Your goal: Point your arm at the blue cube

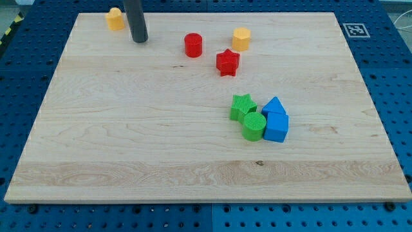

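Note:
The blue cube (277, 127) lies at the view's right of centre, touching a second blue block (274, 106) just above it and a green cylinder (253, 125) on its left. A green star (243, 106) sits above the cylinder. My tip (140, 39) is at the view's top left, far from the blue cube, up and to the left of it. It stands between an orange block (115, 19) on its left and a red cylinder (193, 45) on its right.
A red star (227, 62) and an orange hexagonal block (241, 38) lie at the view's top centre. The wooden board (129, 142) rests on a blue perforated table. A marker tag (355, 29) sits beyond the board's top right corner.

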